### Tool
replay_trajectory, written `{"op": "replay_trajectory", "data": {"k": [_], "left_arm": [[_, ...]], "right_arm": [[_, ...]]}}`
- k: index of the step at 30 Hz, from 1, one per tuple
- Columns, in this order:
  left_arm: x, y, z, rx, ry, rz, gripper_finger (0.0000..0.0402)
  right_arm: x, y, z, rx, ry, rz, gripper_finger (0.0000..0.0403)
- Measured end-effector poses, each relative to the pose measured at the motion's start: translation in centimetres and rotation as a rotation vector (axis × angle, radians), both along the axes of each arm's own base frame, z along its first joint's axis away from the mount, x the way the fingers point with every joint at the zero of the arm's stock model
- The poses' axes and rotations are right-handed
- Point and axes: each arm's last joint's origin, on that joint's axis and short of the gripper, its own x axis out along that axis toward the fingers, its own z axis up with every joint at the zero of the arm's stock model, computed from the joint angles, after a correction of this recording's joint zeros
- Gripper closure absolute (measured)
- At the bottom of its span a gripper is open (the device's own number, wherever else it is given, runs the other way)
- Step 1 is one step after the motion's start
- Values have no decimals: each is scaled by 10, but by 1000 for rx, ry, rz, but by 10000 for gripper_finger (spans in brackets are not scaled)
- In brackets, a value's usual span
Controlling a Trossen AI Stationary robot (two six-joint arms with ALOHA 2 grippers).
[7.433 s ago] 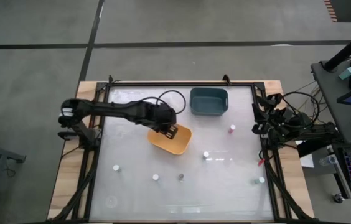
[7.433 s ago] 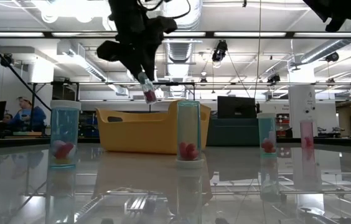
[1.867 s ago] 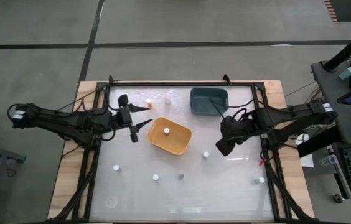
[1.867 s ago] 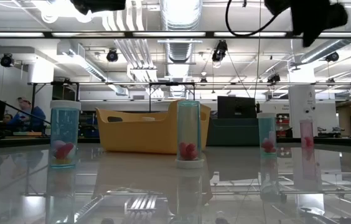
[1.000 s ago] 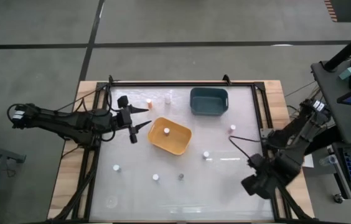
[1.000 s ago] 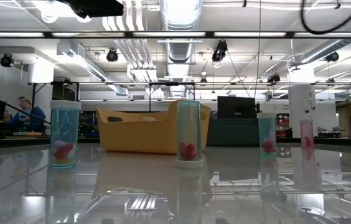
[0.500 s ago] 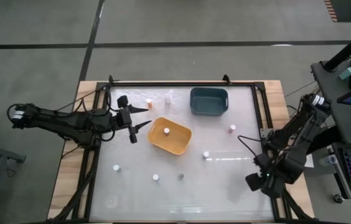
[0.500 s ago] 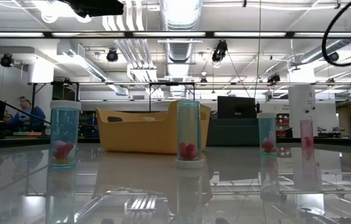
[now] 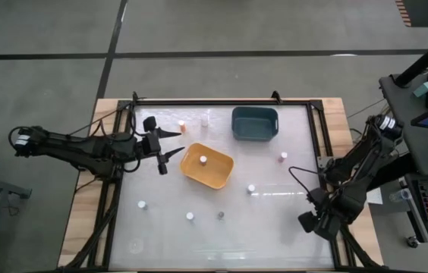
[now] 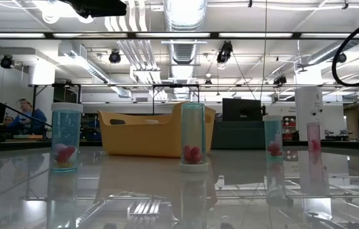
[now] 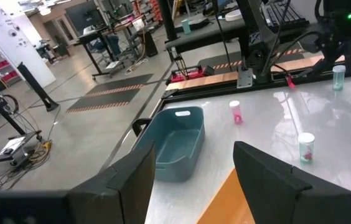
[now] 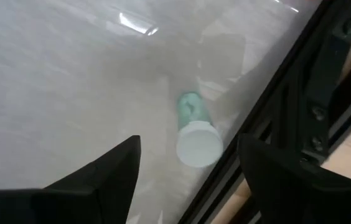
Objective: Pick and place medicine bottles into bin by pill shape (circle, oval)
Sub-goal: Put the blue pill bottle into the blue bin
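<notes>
The right tool point(image 9: 310, 221) hangs over the counter's front right corner, its fingers point(image 12: 107, 171) spread apart and empty. Directly beneath it, in the right wrist view, stands a white-capped bottle point(image 12: 195, 134) with a green tint, just beside the dark frame rail point(image 12: 269, 124) at the counter's edge.

The left tool point(image 9: 170, 142) waits above the counter's rear left part, fingers point(image 11: 269, 168) released and holding nothing, pointing toward the orange-yellow tub point(image 9: 207, 166). That tub sits tilted near the middle of the counter point(image 9: 275, 235), with one white-capped bottle point(image 9: 202, 159) inside it. The dark teal tub point(image 9: 254, 123) sits at the rear, right of centre, well apart from the right tool.

Other bottles stand loose on the counter: an orange one point(image 9: 181, 124) and a white one point(image 9: 205, 118) near the rear edge, one with pink contents point(image 9: 283, 157) right of the teal tub, one point(image 9: 250, 188) near the centre, and three along the front left, two white-capped point(image 9: 142, 204) point(image 9: 189, 216) and one grey point(image 9: 220, 215). In the low view, four clear bottles with red pills stand in a loose row, only the middle one point(image 10: 193, 137) before the orange-yellow tub.
</notes>
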Motion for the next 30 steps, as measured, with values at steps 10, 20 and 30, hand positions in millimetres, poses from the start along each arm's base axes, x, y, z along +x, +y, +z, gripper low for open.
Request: {"op": "replay_trajectory", "data": {"k": [10, 20, 30], "left_arm": [[0, 0, 0, 0, 0, 0, 201], [0, 0, 0, 0, 0, 0, 201], [0, 0, 0, 0, 1, 0, 201]], "right_arm": [[1, 1, -11, -21, 14, 7, 169], [1, 2, -16, -34, 29, 17, 223], [-1, 2, -16, -37, 31, 24, 294]]}}
